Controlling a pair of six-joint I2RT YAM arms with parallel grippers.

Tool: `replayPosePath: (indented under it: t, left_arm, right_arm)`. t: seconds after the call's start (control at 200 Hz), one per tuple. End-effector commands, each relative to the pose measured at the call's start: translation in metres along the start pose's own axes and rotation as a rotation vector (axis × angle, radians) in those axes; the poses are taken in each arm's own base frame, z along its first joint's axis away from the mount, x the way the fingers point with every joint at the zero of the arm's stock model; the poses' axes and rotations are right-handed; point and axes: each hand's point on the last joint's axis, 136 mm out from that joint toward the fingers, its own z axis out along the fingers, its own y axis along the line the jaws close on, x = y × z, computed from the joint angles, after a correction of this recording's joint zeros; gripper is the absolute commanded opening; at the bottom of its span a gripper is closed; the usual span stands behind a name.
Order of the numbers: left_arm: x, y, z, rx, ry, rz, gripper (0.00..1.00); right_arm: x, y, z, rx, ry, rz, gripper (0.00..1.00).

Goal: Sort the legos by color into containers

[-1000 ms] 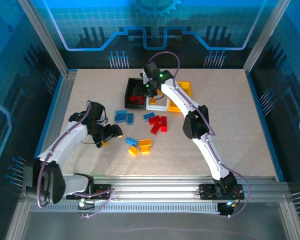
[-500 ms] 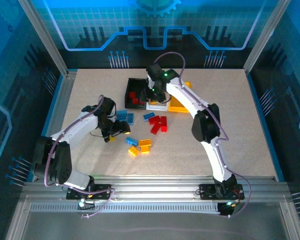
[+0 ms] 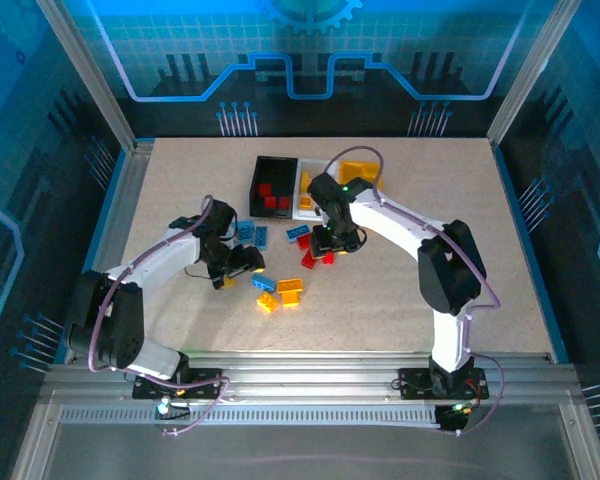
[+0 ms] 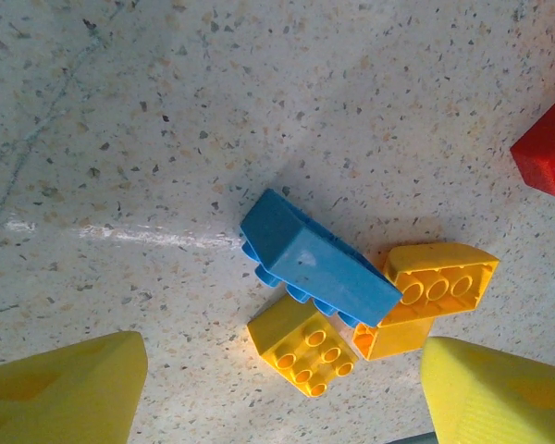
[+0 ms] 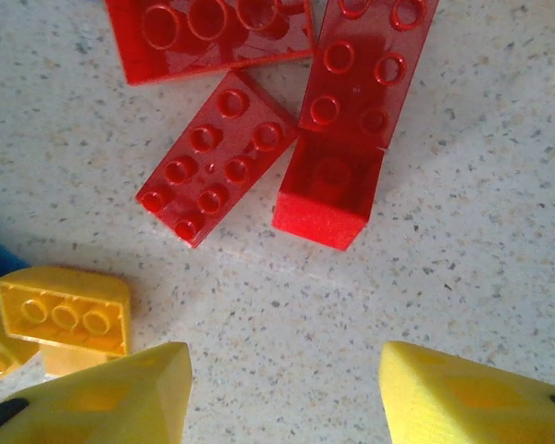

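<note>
Red plastic shows inside the black bin (image 3: 256, 180), where a few red bricks (image 3: 271, 196) lie, and we place everything else from that bin. The white bin (image 3: 302, 170) stands against its right side, and the yellow-orange bin (image 3: 357, 172) sits farther right, beyond the white one. On the bin's near side, toward the arm bases, loose legos dot the speckled table (image 3: 460, 200) — some blue bricks (image 3: 246, 232) closest to it, a red cluster (image 5: 217, 157) a little to the right, and farther out a blue brick (image 4: 316, 266) tipped on its side against yellow bricks (image 4: 303, 347). We see the right gripper (image 3: 326, 246) poised over the red cluster, its yellow fingers (image 5: 102, 398) spread apart with nothing between them. The left gripper (image 3: 242, 264) hangs to the near left of the bin beside the blue-and-yellow group, its fingers (image 4: 65, 388) likewise parted and empty.
</note>
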Motion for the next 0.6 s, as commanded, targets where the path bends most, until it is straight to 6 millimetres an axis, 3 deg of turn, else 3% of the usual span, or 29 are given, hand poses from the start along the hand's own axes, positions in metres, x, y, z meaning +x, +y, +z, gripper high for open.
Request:
replayPosePath:
  t: [0.0,0.26,0.595]
  left_arm:
    - [0.014,0.006,0.002,-0.013,0.036,-0.003,0.78]
    - [0.025,0.013,0.0,-0.019,0.035,-0.007,0.78]
    - [0.027,0.015,-0.007,-0.021,0.022,-0.001,0.78]
  right_arm:
    - [-0.011,-0.001,0.018,0.012,-0.009,0.011,0.56]
    - [-0.015,-0.018,0.044,0.051,0.03,0.036,0.51]
    - [-0.019,-0.036,0.063,0.093,0.045,0.056,0.47]
